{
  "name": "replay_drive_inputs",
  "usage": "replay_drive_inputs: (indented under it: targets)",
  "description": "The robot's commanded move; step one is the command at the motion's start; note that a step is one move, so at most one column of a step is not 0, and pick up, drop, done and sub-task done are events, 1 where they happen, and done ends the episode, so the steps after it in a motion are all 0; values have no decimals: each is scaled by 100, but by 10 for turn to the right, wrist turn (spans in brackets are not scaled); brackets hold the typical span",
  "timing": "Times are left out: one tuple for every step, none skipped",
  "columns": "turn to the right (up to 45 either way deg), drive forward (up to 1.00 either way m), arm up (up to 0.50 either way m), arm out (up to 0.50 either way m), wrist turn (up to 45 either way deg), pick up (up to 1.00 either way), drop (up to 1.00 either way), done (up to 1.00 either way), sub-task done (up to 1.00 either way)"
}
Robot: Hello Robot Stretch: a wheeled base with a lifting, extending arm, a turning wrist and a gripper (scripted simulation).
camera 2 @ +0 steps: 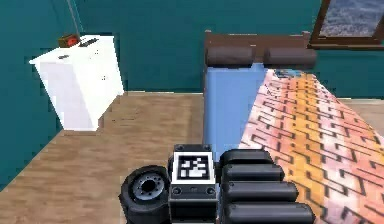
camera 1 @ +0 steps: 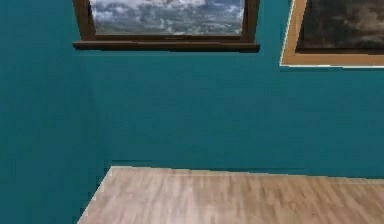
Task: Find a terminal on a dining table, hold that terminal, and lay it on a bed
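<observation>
The gripper (camera 2: 146, 196) shows as a dark round body at the arm side view's bottom edge. Its far end is unclear, so I cannot tell whether it holds anything, or where the terminal is. Near it stands the bed (camera 2: 300, 115) with its orange patterned blanket, headboard against the teal wall. A white dresser (camera 2: 80, 82) stands in the floor's far left corner.

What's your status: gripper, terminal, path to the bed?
Gripper low at frame bottom, cannot tell if holding anything. Bed close alongside. Nothing in the way; dresser stands aside.
</observation>
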Motion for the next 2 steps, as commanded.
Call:
replay_drive_inputs:
  targets:
    - [450, 0, 0, 0, 0, 0, 0, 0, 0]
    - [60, 0, 0, 0, 0, 0, 0, 0, 0]
